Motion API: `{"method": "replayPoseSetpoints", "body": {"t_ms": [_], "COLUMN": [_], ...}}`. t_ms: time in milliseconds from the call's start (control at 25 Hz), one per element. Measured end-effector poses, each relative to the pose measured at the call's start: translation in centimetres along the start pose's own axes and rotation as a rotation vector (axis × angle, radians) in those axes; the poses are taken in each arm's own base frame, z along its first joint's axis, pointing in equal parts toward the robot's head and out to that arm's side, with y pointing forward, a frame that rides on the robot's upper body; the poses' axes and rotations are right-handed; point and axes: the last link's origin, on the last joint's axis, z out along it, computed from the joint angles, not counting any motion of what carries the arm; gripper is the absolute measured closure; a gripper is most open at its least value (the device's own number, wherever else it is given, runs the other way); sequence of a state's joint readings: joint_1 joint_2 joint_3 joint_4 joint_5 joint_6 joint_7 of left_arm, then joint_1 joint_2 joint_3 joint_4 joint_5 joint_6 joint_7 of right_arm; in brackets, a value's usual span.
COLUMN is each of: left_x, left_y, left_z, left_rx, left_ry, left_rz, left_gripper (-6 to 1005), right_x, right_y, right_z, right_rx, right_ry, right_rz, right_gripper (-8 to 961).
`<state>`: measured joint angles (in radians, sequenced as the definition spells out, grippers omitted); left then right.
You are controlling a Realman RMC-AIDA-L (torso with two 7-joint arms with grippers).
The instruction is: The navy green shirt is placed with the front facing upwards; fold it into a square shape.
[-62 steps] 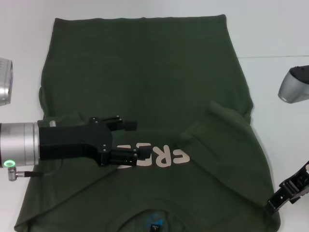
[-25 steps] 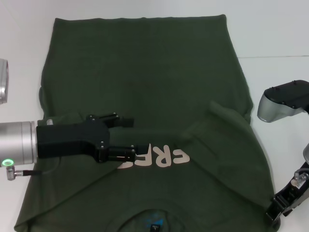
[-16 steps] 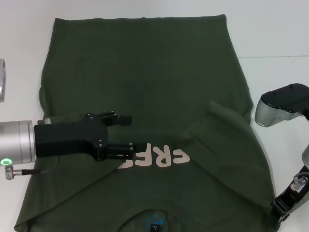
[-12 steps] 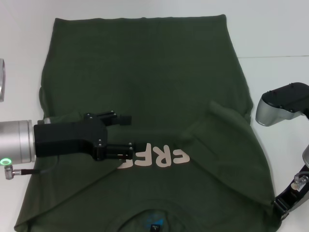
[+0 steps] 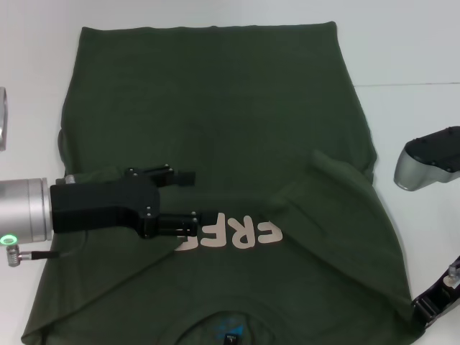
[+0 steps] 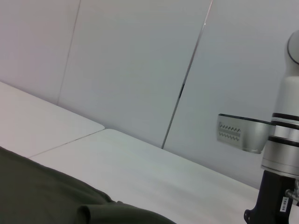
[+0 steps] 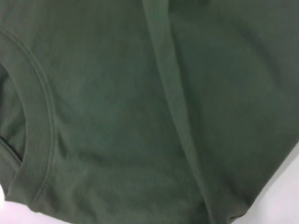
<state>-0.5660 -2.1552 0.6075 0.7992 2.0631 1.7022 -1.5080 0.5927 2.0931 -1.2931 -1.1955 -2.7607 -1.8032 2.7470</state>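
Shirt [image 5: 215, 115] lies spread flat on the white table [image 5: 410, 50], both sleeves folded inward. Left gripper [image 5: 192, 198] hovers open over its chest lettering; right gripper [image 5: 435, 305] sits at the near right shoulder, fingers unclear.

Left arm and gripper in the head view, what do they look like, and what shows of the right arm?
The left gripper is matte black and boxy with two slim fingers, on a silver cylindrical wrist with a glowing green ring light and a thin cable beneath it. The right arm shows a grey link with a black cap; a black part with a white label sits at the frame's lower right.
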Motion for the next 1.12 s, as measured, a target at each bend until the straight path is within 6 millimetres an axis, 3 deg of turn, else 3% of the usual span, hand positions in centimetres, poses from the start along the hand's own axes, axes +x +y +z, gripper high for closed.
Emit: {"method": "replayPoseSetpoints", "body": {"t_ms": [160,720,1120], "left_x": [0.0,0.1,0.0], "left_y": [-0.2,-1.2,-1.1], "left_z": [-0.2,-3.6,-7.6], "left_rx": [0.020,0.119,0.219], "left_ry": [0.012,0.106,0.044], "left_rz": [-0.027,-0.305,-0.537], "left_gripper": [62,62,63], "right_x": [0.8,4.6,6.9], "right_y": [0.0,-1.5,-3.4], "right_z": [-0.1,3.0,0.7], "right_rx": [-0.027,-0.295,-0.382], "right_ry": [-0.037,-0.310,-0.418], "right_rz": [0.001,0.074,0.067], "right_gripper": [923,923,923]}}
